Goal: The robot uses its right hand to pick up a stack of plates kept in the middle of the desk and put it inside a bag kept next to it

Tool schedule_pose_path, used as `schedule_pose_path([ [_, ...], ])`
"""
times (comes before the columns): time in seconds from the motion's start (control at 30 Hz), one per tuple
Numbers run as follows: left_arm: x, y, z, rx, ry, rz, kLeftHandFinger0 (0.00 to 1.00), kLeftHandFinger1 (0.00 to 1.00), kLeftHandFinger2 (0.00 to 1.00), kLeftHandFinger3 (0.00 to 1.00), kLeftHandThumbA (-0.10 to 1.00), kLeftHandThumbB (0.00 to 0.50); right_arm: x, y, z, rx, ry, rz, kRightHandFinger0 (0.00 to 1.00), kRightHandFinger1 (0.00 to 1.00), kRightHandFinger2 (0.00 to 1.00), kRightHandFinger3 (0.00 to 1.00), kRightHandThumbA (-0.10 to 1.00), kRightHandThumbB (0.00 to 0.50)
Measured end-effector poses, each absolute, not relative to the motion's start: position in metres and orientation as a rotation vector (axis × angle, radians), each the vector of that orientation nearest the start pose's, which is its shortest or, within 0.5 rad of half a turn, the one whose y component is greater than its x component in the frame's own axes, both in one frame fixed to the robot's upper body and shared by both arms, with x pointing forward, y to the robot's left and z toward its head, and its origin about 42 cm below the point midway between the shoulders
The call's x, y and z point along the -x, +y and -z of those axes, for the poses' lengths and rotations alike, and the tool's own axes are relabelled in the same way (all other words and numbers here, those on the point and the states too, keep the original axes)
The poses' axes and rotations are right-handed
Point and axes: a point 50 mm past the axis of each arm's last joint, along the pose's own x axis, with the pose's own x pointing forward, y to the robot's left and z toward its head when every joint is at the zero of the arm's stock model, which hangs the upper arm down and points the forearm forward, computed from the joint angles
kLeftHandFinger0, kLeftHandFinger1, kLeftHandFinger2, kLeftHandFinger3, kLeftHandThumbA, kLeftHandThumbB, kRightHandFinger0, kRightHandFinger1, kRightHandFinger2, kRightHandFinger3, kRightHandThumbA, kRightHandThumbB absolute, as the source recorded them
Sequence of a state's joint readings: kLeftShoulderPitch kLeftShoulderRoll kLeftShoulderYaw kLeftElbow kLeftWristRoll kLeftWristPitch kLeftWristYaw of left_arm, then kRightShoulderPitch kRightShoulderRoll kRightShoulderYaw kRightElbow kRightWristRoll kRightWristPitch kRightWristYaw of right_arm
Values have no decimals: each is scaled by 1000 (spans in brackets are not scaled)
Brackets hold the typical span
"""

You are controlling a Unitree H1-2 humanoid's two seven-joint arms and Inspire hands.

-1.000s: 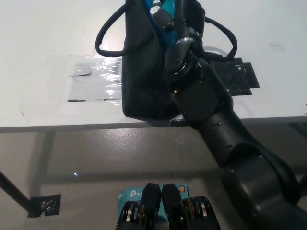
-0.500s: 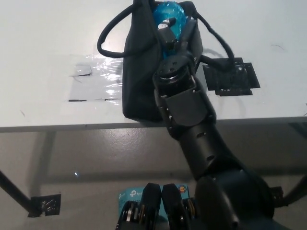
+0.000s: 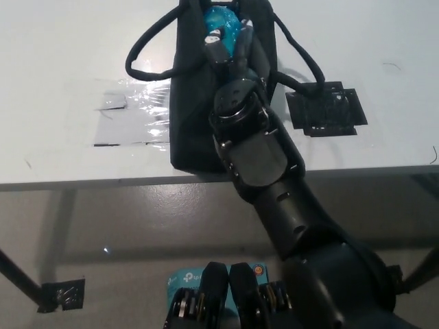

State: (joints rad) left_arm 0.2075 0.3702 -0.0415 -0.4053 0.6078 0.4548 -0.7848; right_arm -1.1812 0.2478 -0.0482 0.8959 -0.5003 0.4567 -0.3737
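Right robot hand (image 3: 230,49): black; reaches over the mouth of the bag and dips into it; the fingers are in view at the plates, but whether they clamp the plates or have let go I cannot tell
Stack of plates (image 3: 221,22): bright blue; sits inside the open top of the bag, just beyond the right robot hand and seemingly touching it; only its upper face shows
Bag (image 3: 192,116): black, soft; stands on the bench near its front edge; one handle loop (image 3: 147,51) flops to the picture's left, the other trails to the right toward the dark patch
Bench (image 3: 62,62): white; carries the bag, a shiny clear tape patch (image 3: 134,113) beside the bag and a dark patch (image 3: 326,110) on the other side
Left robot hand: in view at the bottom centre of the picture
Just changed: a second ago the arm covered the bag's mouth and little blue showed; half a second ago the blue appeared at the opening; now the forearm stands more upright over the bag and the blue lies at the top of the opening; the whole picture has also slid a little, so part of this is the camera
Meaning for the task: the plates look already within the bag; I judge the placing nearly finished; what remains is likely a clean lift of the arm clear of the handles
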Motion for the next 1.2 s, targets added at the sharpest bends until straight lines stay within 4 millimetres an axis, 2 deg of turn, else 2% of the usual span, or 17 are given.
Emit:
schedule_pose_path([
  [0.23, -198, 297, -123, -798, 559, 544, 834, 817, 919, 1000, 429, 0, -526, 5, -345, 704, -88, 45, 1000, 1000, 1000, 1000, 1000, 500],
  [0.27, -198, 297, -123, -798, 560, 544, 853, 818, 919, 1000, 398, 0, -526, 3, -348, 723, -100, 41, 1000, 1000, 1000, 1000, 1000, 500],
  [0.33, -198, 297, -123, -796, 561, 542, 856, 817, 918, 1000, 395, 0, -527, -1, -356, 763, -129, 33, 1000, 1000, 1000, 1000, 1000, 446],
  [0.37, -197, 297, -123, -795, 562, 542, 855, 817, 915, 1000, 429, 0, -527, -2, -360, 780, -141, 28, 1000, 1000, 1000, 1000, 1000, 418],
  [0.4, -197, 297, -123, -794, 563, 542, 855, 817, 915, 1000, 441, 0, -527, -5, -365, 797, -154, 24, 1000, 1000, 1000, 1000, 1000, 417],
  [0.43, -197, 297, -122, -794, 564, 542, 857, 828, 928, 1000, 437, 0, -527, -7, -370, 811, -166, 19, 1000, 1000, 1000, 1000, 856, 352],
  [0.47, -197, 297, -122, -793, 564, 541, 858, 832, 932, 1000, 436, 0, -527, -9, -376, 824, -182, 17, 1000, 1000, 1000, 1000, 811, 341],
  [0.53, -196, 298, -122, -790, 565, 538, 862, 837, 942, 1000, 387, 0, -526, -14, -387, 839, -208, 8, 1000, 1000, 1000, 1000, 636, 289],
  [0.63, -196, 298, -122, -787, 565, 535, 849, 826, 928, 1000, 369, 0, -523, -20, -410, 853, -257, -2, 1000, 1000, 1000, 1000, 575, 274],
  [0.8, -196, 298, -122, -785, 565, 535, 833, 815, 903, 989, 401, 0, -512, -34, -452, 861, -355, -1, 1000, 1000, 1000, 1000, 628, 299],
  [0.87, -196, 298, -122, -785, 566, 535, 823, 807, 895, 975, 390, 0, -504, -43, -466, 857, -401, 2, 1000, 1000, 1000, 1000, 614, 297],
  [0.9, -196, 298, -121, -785, 567, 536, 837, 819, 911, 979, 409, 0, -498, -48, -473, 849, -428, 4, 1000, 1000, 1000, 1000, 623, 275],
  [1.0, -196, 297, -121, -785, 568, 538, 831, 809, 900, 969, 405, 0, -483, -61, -471, 825, -468, 5, 1000, 1000, 1000, 1000, 587, 253],
  [1.03, -196, 297, -121, -785, 568, 539, 841, 818, 907, 978, 382, 0, -479, -65, -466, 819, -469, 2, 1000, 1000, 1000, 1000, 514, 226],
  [1.17, -196, 297, -120, -784, 570, 540, 842, 818, 907, 992, 402, 0, -462, -92, -430, 797, -441, -1, 1000, 1000, 1000, 1000, 448, 187],
  [1.2, -196, 297, -120, -784, 570, 540, 849, 820, 903, 979, 386, 0, -456, -102, -417, 792, -432, 3, 1000, 1000, 1000, 1000, 368, 181],
])
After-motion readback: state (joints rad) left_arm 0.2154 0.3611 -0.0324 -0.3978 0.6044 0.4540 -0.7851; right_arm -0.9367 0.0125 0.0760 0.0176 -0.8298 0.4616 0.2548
